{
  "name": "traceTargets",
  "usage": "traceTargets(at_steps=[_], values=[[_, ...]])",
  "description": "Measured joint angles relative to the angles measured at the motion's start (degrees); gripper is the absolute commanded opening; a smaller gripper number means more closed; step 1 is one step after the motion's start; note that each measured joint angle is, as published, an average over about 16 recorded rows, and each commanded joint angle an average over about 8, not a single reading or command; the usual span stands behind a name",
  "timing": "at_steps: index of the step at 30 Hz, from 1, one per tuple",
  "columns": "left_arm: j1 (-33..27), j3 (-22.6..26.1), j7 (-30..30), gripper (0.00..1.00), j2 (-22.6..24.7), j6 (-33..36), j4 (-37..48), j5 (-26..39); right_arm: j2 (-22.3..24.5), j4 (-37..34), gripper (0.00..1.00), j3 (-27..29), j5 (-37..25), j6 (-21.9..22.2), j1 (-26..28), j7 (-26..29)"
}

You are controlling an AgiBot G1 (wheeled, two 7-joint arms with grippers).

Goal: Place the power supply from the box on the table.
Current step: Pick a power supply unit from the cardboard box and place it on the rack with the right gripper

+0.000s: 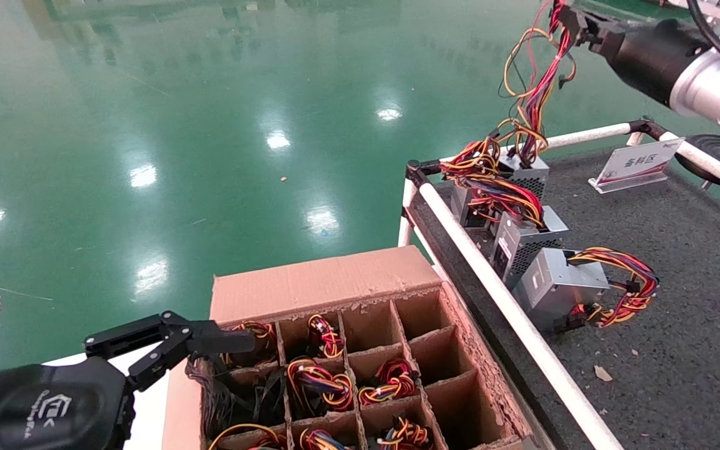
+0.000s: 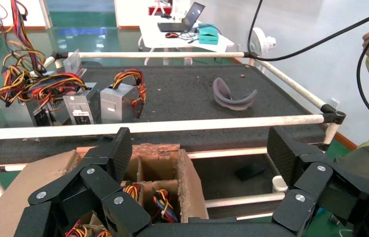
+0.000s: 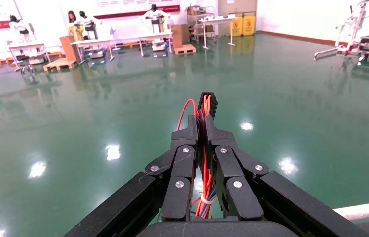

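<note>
A: Two claws in shot. Nearest is the left claw (image 1: 210,340), low by the far-left corner of the box (image 1: 310,284), fingers spread wide, nothing between them.

B: And the box itself?

A: Brown cardboard w/ grid dividers. Several cells show wire bundles (image 1: 319,381), red/yellow/black; cells along the bench side look bare.

B: Bench?

A: Dark grey bench (image 1: 679,300) just right of the box, white rail (image 1: 510,306) between them. Three metal units on it near the rail; closest one (image 1: 557,284) lies flat w/ its wires looped beside it, next one (image 1: 522,240) stands behind it.

B: The power supply?

A: Power supply (image 1: 525,172) sits at the far end of that row, near the corner joint. Can't tell if its base is touching the felt. Its wire bundle (image 1: 538,94) runs straight up.

B: To the right claw?

A: Yep. Right claw (image 3: 202,136) is high above the far corner, pinched tight on the wires, connector poking out past the fingertips. White sign (image 1: 635,164) stands farther back; green floor (image 1: 210,125) beyond.
</note>
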Motion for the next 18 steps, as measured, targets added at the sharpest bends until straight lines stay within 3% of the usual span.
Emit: traceTargets(at_steps=[4, 5, 12, 13, 18], values=[[0.0, 0.0, 0.0, 1.0, 0.0, 0.0, 0.0, 0.0, 0.4, -0.2, 0.0, -0.3, -0.4, -1.1, -0.5, 0.3], [0.0, 0.0, 0.0, 1.0, 0.0, 0.0, 0.0, 0.0, 0.5, -0.2, 0.04, -0.4, -0.5, -1.4, -0.6, 0.4], [0.0, 0.0, 0.0, 1.0, 0.0, 0.0, 0.0, 0.0, 1.1, -0.4, 0.92, -0.8, -1.1, -2.9, -1.2, 0.9], [0.0, 0.0, 0.0, 1.0, 0.0, 0.0, 0.0, 0.0, 1.2, -0.4, 1.0, -0.8, -1.2, -3.0, -1.2, 1.0], [0.0, 0.0, 0.0, 1.0, 0.0, 0.0, 0.0, 0.0, 1.3, -0.5, 1.0, -0.9, -1.4, -3.3, -1.3, 1.1]])
